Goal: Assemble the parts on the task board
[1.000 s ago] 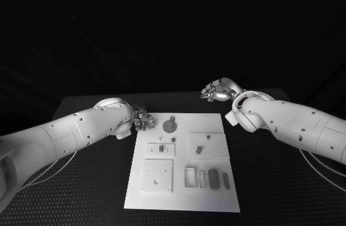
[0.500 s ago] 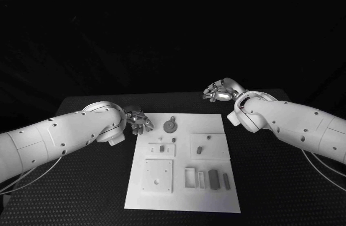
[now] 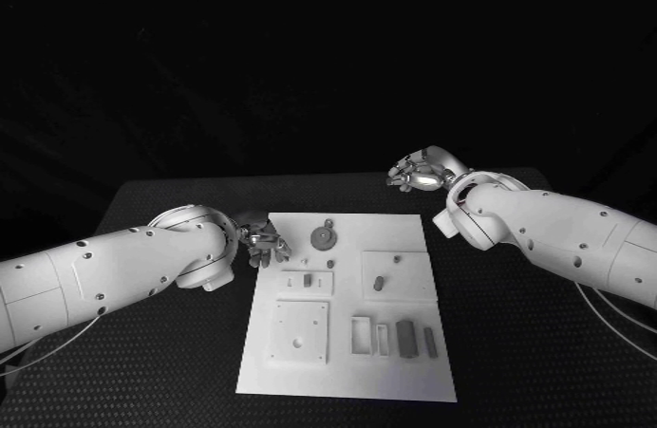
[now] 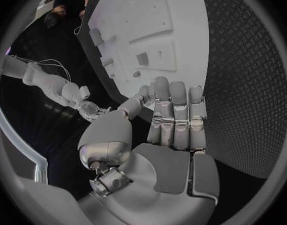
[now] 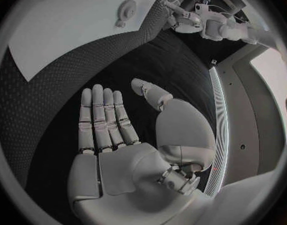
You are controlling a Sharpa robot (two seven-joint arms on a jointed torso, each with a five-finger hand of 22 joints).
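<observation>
The task board (image 3: 349, 300) is lying in the middle of the black table (image 3: 164, 352), and nothing on it is being seen to have shifted over the last second: one round disc-shaped part (image 3: 323, 236) is resting near its far edge, one small dark part (image 3: 377, 283) is sitting right of centre, and a row of what appear to be four slim pieces (image 3: 394, 338) is lying near its front right corner, their exact number being hard to settle. What has been changing is the left hand (image 3: 262, 239), which is being drawn nearer and closer to the board's far-left edge; it is being held with fingers together and curled and nothing in them. The right hand (image 3: 416, 174) is being kept almost where it was, beyond the board's far-right corner, flat-fingered and empty. No part is yet being handled, so assembly is judged to be only beginning.
</observation>
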